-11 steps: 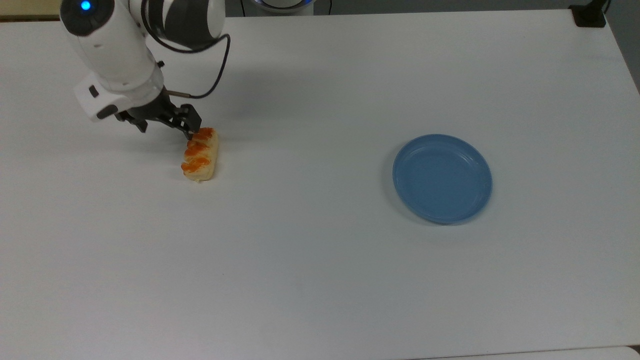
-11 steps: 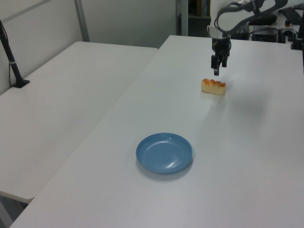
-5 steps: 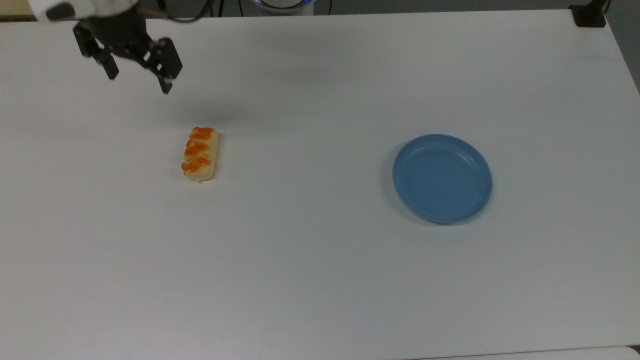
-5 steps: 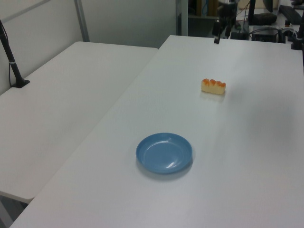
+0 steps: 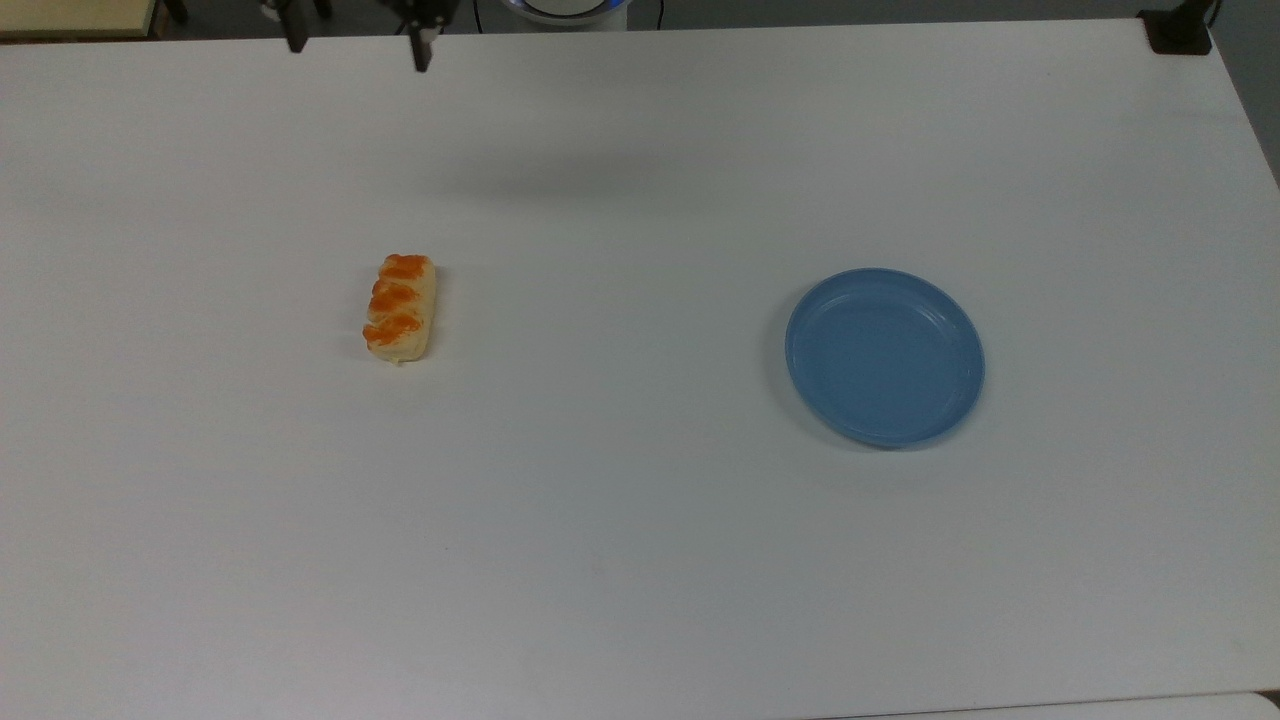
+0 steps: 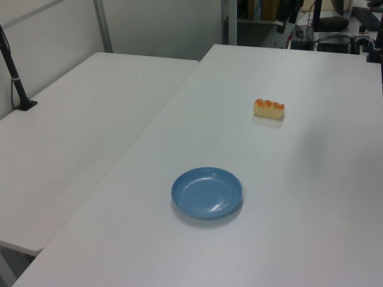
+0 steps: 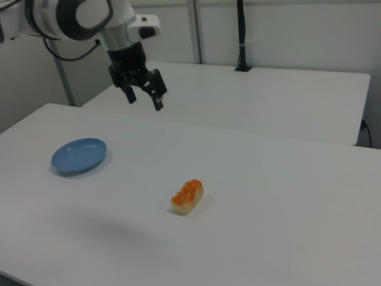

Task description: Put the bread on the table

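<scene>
White desk [image 7: 286,196] carries the bread [image 7: 187,196], well below your gripper [image 7: 144,98], which hangs open and empty; placement looks done.

The gripper [image 7: 144,98] has lifted away from the bread [image 5: 400,308], rising from just beside its far end to high above the counter [image 5: 640,560], fingers [image 7: 159,105] spread, now at the top view's upper edge.
</scene>
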